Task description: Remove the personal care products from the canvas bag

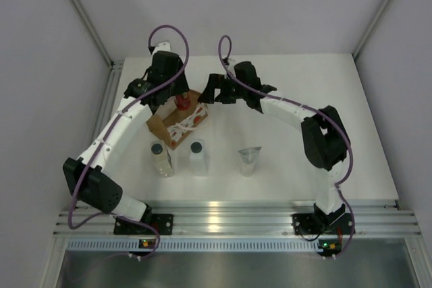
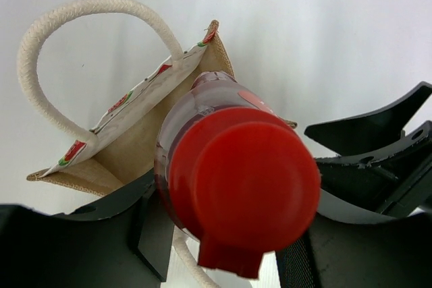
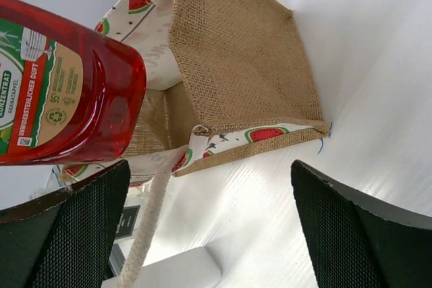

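Observation:
The canvas bag [image 1: 159, 123] stands upright at the back left of the table, rope handles [image 1: 185, 127] spread in front. My left gripper [image 1: 174, 96] is shut on the slim red bottle [image 1: 182, 103], holding it by the neck just above the bag; its red cap [image 2: 243, 187] fills the left wrist view between the fingers [image 2: 101, 241]. The bottle's base [image 3: 101, 99] hangs at the bag's mouth [image 3: 236, 59]. My right gripper [image 1: 210, 92] is open and empty beside the bag. The clear bottle [image 1: 160, 158], white bottle [image 1: 198, 156] and silvery pouch [image 1: 249, 160] stand on the table.
The three standing items form a row near the front of the white table [image 1: 304, 99]. Grey walls close in the left, right and back sides. A metal rail [image 1: 229, 217] runs along the near edge by the arm bases.

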Robot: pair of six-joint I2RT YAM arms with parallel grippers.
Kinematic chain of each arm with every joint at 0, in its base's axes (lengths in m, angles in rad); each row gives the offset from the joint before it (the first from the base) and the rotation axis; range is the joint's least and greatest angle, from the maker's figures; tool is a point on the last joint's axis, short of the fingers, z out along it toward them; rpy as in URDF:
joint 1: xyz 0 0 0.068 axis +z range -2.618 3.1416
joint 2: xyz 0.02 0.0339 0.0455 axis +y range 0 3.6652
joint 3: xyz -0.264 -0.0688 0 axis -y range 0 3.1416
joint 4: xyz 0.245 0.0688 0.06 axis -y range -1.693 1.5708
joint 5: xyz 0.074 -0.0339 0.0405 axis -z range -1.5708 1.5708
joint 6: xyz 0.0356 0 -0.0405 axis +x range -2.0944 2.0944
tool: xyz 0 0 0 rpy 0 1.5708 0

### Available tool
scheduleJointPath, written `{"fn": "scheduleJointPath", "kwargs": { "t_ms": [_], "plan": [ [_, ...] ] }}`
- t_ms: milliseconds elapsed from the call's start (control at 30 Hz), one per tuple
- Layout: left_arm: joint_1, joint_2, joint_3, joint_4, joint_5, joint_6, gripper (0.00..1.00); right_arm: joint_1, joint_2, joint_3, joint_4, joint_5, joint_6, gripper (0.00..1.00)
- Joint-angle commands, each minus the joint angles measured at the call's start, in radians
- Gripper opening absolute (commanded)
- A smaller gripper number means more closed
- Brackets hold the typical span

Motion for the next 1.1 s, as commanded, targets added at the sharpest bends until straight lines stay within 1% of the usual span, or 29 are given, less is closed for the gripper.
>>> {"fn": "scheduleJointPath", "kwargs": {
  "t_ms": [0,133,300,400,467,500,533,567,633,667,733,767,800,900,967,1067],
  "plan": [
    [0.006,-0.090,0.081,0.083,0.042,0.032,0.00,-0.022,-0.097,0.005,0.064,-0.022,0.001,0.99],
    [-0.002,-0.121,0.100,0.083,0.050,0.044,0.00,-0.042,-0.133,-0.005,0.064,-0.030,0.004,0.99],
    [-0.011,-0.138,0.138,0.083,0.116,0.070,0.00,-0.085,-0.201,-0.032,0.064,-0.040,0.004,0.99],
    [-0.030,-0.130,0.164,0.083,0.153,0.084,0.00,-0.130,-0.254,-0.077,0.064,-0.039,0.000,1.00],
    [-0.062,-0.124,0.193,0.084,0.147,0.099,0.00,-0.182,-0.289,-0.132,0.064,-0.033,0.004,0.99],
    [-0.080,-0.109,0.204,0.084,0.110,0.110,0.00,-0.202,-0.329,-0.155,0.063,-0.030,0.006,0.99],
    [-0.123,-0.101,0.226,0.084,0.087,0.130,0.00,-0.247,-0.355,-0.179,0.061,-0.019,0.010,1.00],
    [-0.143,-0.090,0.236,0.084,0.075,0.136,0.00,-0.272,-0.408,-0.236,0.061,-0.014,0.013,1.00],
    [-0.186,-0.051,0.262,0.086,0.055,0.144,0.00,-0.346,-0.468,-0.297,0.057,0.004,0.014,0.99],
    [-0.200,-0.037,0.284,0.086,0.052,0.142,0.00,-0.372,-0.499,-0.354,0.052,0.010,0.004,0.99],
    [-0.239,0.012,0.310,0.086,0.047,0.145,0.00,-0.430,-0.589,-0.400,0.017,0.035,-0.017,1.00],
    [-0.256,0.029,0.327,0.086,0.045,0.150,0.00,-0.447,-0.614,-0.437,0.009,0.041,-0.048,1.00],
    [-0.287,0.045,0.336,0.089,0.044,0.150,0.00,-0.459,-0.664,-0.452,-0.050,0.061,-0.063,0.99],
    [-0.329,0.117,0.362,0.092,0.035,0.148,0.00,-0.495,-0.755,-0.512,-0.104,0.093,-0.105,1.00],
    [-0.336,0.164,0.362,0.107,0.036,0.136,0.00,-0.513,-0.794,-0.560,-0.112,0.098,-0.111,0.99],
    [-0.347,0.207,0.321,0.155,0.062,0.127,0.00,-0.521,-0.866,-0.616,-0.118,0.095,-0.112,0.99]
  ]
}}
